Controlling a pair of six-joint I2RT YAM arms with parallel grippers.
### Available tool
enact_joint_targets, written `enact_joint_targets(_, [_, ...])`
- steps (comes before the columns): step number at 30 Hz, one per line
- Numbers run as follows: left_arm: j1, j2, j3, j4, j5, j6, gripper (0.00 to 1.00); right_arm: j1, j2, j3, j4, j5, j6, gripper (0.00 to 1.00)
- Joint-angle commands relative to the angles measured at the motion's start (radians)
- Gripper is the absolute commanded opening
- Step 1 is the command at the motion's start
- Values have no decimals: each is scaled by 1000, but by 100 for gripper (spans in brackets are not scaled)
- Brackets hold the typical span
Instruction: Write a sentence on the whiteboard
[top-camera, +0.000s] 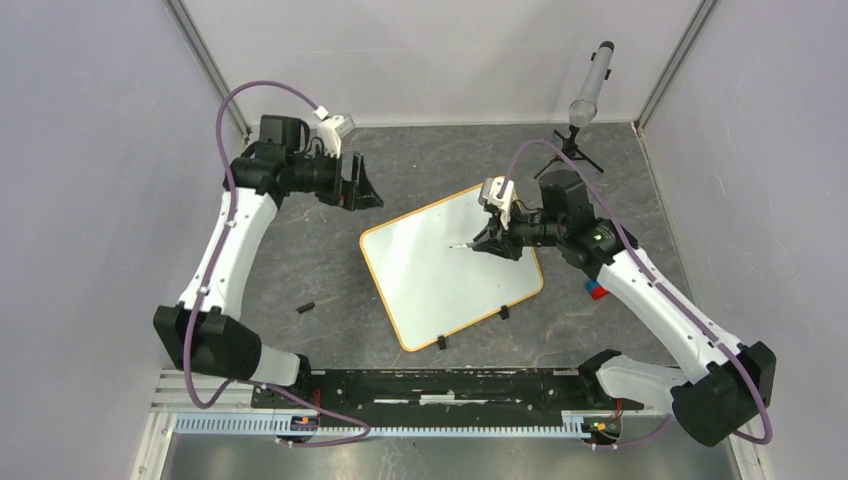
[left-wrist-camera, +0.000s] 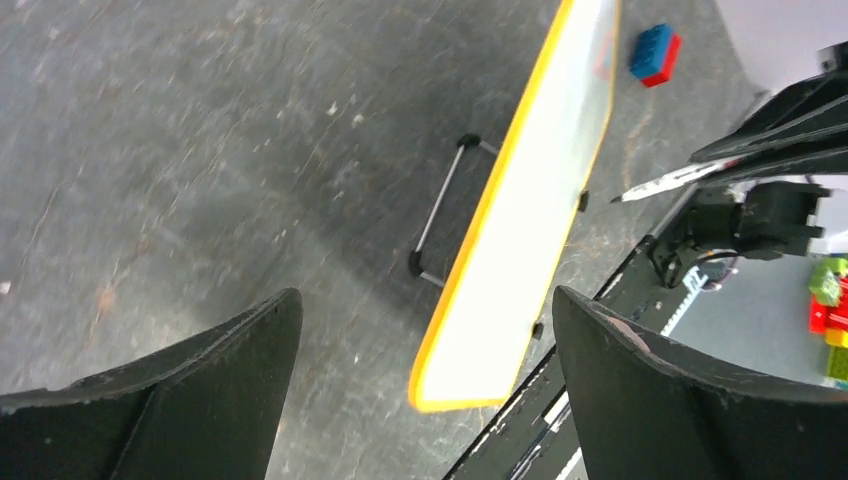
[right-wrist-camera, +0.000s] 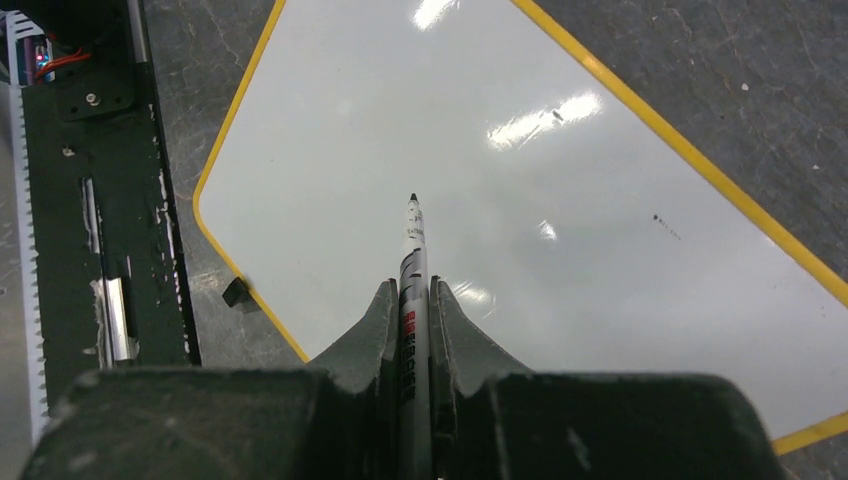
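The whiteboard (top-camera: 440, 270) stands propped up and slanted in the middle of the table, white with an orange frame. It also shows in the left wrist view (left-wrist-camera: 540, 220) and under the right wrist camera (right-wrist-camera: 400, 120). The sentence is not in view; the board's face shows only a small dark speck (right-wrist-camera: 657, 217). My right gripper (top-camera: 487, 240) (right-wrist-camera: 412, 290) is shut on a white marker (right-wrist-camera: 412, 240), whose tip points at the board's middle. My left gripper (top-camera: 365, 185) (left-wrist-camera: 425, 295) hovers close by the board's back left corner, open with nothing between its fingers.
A blue and red brick (top-camera: 596, 291) (left-wrist-camera: 655, 55) lies right of the board beside my right arm. A small black cap (top-camera: 305, 307) lies left of the board. A grey telescope on a tripod (top-camera: 585, 100) stands at the back right. A black rail (top-camera: 450, 385) runs along the near edge.
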Motion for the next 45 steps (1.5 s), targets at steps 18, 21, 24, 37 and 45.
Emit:
enact_joint_targets(18, [37,-184,-168,-16,-104,5,100,103,252,258,-29,121,-10,0])
enact_joint_targets(21, [39,-147,-106,-68,-75,18,100,104,251,259,-15,121,-9,0])
enact_joint_targets(24, [38,-167,-120,-29,5,6,100,105,242,248,11,118,-5,0])
enact_joint_targets(37, [37,-126,-234,109,131,-19,90,186,201,157,161,223,-41,0])
enact_joint_targets(45, [37,-9,-157,74,180,6,80,217,191,107,251,216,-3,0])
